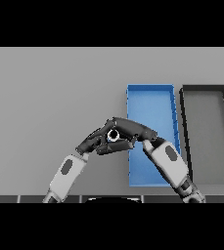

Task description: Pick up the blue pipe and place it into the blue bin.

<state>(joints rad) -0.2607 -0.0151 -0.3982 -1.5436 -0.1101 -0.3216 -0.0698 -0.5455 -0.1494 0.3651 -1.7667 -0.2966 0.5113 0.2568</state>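
The pipe (113,135) shows only as a small light ring with a dark hole, end-on, just left of the blue bin's (150,88) left wall. My right hand (133,130) reaches in from the lower right across the bin's near half, its fingers curled over and round the pipe. My left hand (90,142) comes up from the lower left with relaxed fingers, and its tips lie close beside the pipe. The rest of the pipe is hidden by the hands. The bin is a long blue tray running away from me.
A dark grey bin (204,88) of about the same size stands right of the blue one, close beside it. Bare grey table (50,93) stretches to the left and far side.
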